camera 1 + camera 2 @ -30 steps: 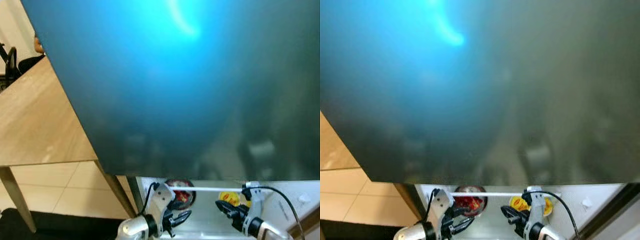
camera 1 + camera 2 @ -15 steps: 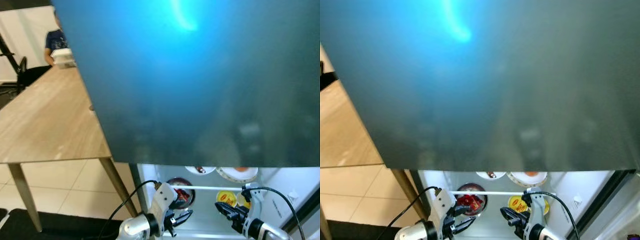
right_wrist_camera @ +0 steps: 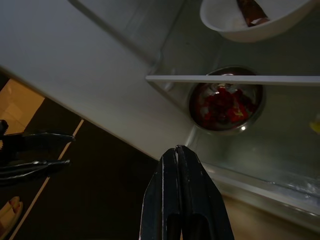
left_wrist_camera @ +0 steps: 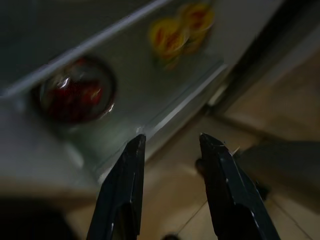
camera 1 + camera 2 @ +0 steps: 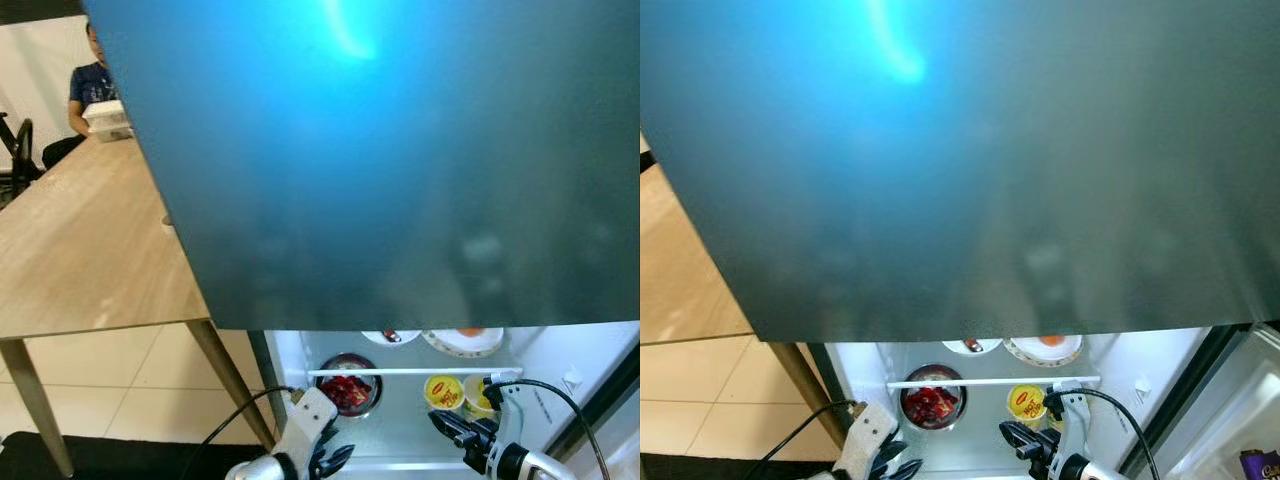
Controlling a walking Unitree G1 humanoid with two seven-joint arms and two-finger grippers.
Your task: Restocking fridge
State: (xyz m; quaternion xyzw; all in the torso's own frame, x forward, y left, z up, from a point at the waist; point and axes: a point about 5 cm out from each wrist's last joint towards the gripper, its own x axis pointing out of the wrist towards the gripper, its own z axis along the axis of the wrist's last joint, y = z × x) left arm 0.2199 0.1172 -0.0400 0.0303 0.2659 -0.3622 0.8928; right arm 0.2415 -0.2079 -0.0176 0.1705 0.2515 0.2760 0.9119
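The jaws of the left gripper point(image 4: 170, 142) stand apart and empty, while those of the right gripper point(image 3: 176, 150) are pressed together on nothing, both low before the open fridge point(image 5: 560, 375). Its dark, glossy blue-grey door point(image 5: 400, 160) takes up most of the head views, with the lit white interior at 6 o'clock. Inside, a steel bowl of red food point(image 5: 931, 403) sits at 9 o'clock of the yellow-lidded tubs point(image 5: 1026, 402); a wooden table point(image 5: 70, 260) lies at 9 o'clock.

left gripper point(image 5: 330, 462): sinks lower, away from fridge shelf point(image 5: 400, 372) | right gripper point(image 5: 447, 427): drops slightly | more of fridge interior shows
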